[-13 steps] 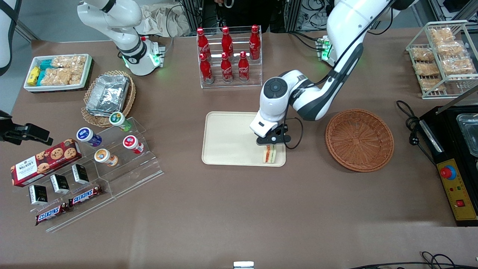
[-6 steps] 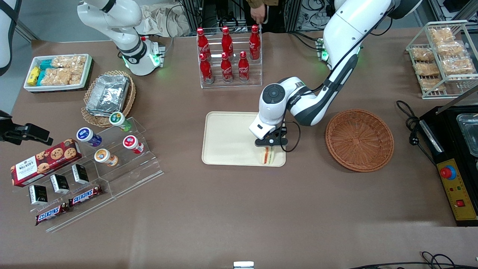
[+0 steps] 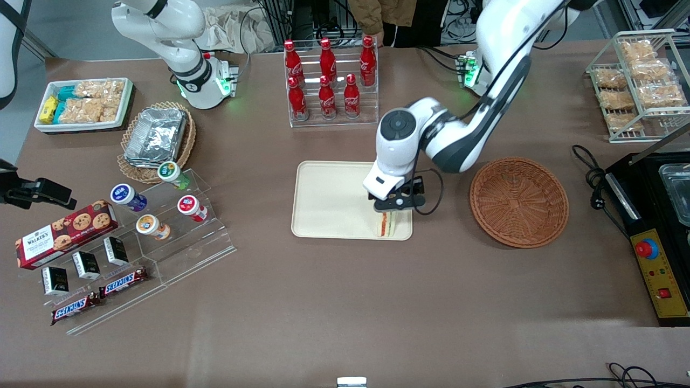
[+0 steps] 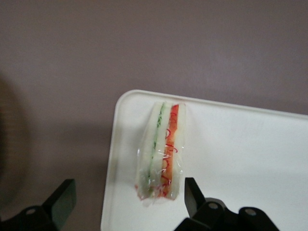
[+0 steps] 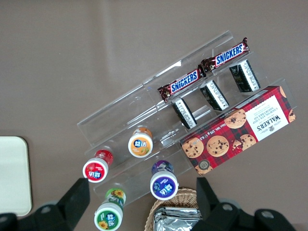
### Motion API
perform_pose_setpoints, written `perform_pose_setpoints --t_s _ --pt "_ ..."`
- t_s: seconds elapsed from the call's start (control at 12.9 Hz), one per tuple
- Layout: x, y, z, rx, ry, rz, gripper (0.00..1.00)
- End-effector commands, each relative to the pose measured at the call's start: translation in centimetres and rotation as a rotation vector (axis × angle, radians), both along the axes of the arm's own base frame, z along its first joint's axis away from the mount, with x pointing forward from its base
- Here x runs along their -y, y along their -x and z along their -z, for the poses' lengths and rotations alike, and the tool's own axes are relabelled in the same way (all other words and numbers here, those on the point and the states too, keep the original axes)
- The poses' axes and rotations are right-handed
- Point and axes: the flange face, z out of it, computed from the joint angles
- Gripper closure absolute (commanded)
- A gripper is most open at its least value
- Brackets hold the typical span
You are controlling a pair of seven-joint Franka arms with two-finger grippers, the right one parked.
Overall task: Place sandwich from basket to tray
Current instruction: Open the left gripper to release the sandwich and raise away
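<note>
Front view: the sandwich (image 3: 386, 224) stands on its edge on the tray (image 3: 329, 199), in the corner nearest the camera and the basket (image 3: 518, 202), which holds nothing. The hand (image 3: 393, 207) hangs directly above it.

Left wrist view: the hand (image 4: 130, 199) is released, fingers (image 4: 191, 192) spread clear of the wrapped sandwich (image 4: 161, 151), which sits close to the tray (image 4: 240, 159) rim.

Risk: upright and narrow, the wedge may topple over the rim onto the surface (image 3: 345, 302) if a finger brushes it during withdrawal.
</note>
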Motion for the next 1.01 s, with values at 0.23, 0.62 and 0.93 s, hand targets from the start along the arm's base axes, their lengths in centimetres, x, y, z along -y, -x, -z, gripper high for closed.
perform_pose_setpoints --t_s 0.23,0.62,0.93 --pt "-11.1 -2.3 -17.6 0.039 0.03 -0.167 0.0" --pt "-27.9 -1.3 -26.8 -0.062 0.041 0.099 0.0" --pt "-34.4 -0.4 -31.4 -0.097 0.071 0.33 0.0"
